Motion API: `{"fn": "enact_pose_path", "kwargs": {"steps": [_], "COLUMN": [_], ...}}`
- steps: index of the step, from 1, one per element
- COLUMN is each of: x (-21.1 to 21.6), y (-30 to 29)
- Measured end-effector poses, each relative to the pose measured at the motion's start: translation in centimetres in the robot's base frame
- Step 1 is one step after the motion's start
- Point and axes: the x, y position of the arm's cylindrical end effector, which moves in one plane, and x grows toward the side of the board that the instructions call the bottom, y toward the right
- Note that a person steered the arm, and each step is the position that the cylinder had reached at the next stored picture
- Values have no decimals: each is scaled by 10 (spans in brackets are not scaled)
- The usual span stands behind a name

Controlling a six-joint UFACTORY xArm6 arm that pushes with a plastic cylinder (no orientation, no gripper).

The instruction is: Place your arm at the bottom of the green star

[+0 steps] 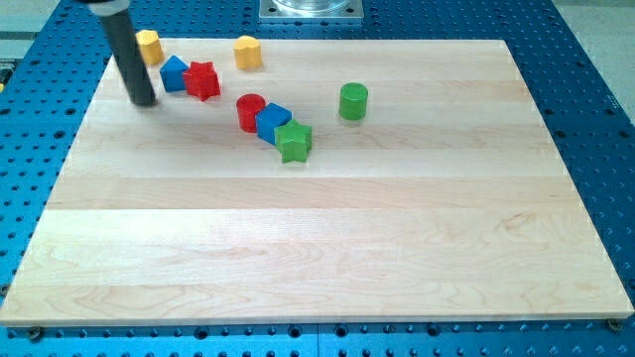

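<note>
The green star (294,142) lies on the wooden board, a little left of centre in the upper half. It touches a blue cube (273,122), which touches a red cylinder (250,111) up and to the left. My tip (145,102) is on the board near the upper left, far to the left of the green star. It stands just left of a blue block (174,73) and a red star (202,80).
A yellow block (149,46) sits at the top left behind the rod. Another yellow block (247,52) sits near the top edge. A green cylinder (353,101) stands right of the star. The wooden board (327,248) lies on a blue perforated table.
</note>
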Motion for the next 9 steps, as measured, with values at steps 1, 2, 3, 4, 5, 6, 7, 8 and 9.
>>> {"fn": "enact_pose_path", "kwargs": {"steps": [1, 2, 3, 4, 5, 6, 7, 8, 9], "x": [57, 111, 170, 211, 219, 231, 241, 241, 244], "y": [-8, 14, 31, 46, 50, 65, 115, 119, 121]}}
